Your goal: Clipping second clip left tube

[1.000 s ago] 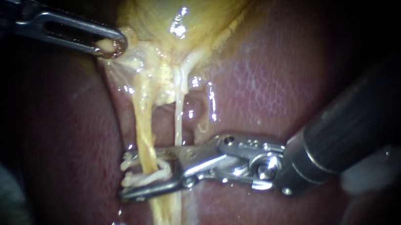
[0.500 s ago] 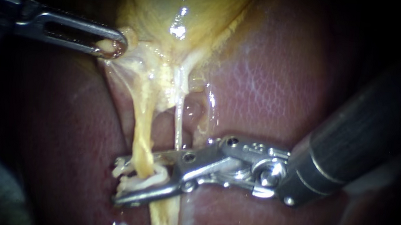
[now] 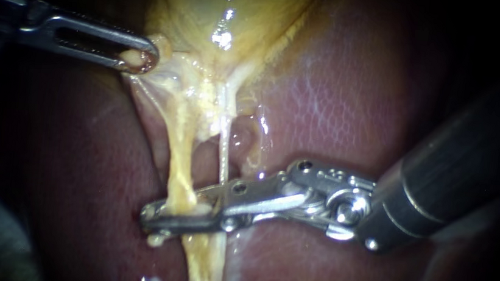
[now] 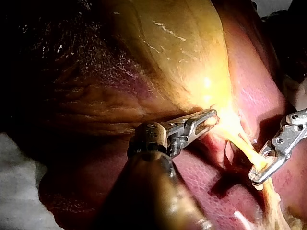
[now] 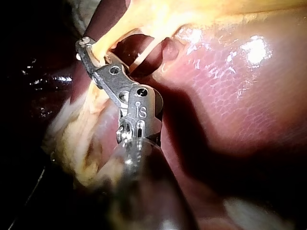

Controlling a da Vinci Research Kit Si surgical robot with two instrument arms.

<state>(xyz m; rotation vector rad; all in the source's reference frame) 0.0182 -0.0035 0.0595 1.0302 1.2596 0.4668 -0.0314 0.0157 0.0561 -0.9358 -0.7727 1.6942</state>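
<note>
Low at the edge, a pale whitish cloth (image 4: 14, 191) shows beneath it all, and the big wet dark red liver (image 4: 72, 191) lies straight on it. On the liver's pinker face rests the pale yellow gallbladder (image 3: 238, 11). From its narrow end the thick yellow left tube (image 3: 179, 164) runs down across the liver, a thinner whitish tube (image 3: 224, 156) just beside it. What's under the cloth, can't tell.

Thick yellow left tube (image 3: 179, 164), taut and nearly upright, pale clip (image 3: 197, 207) across its lower part.
</note>
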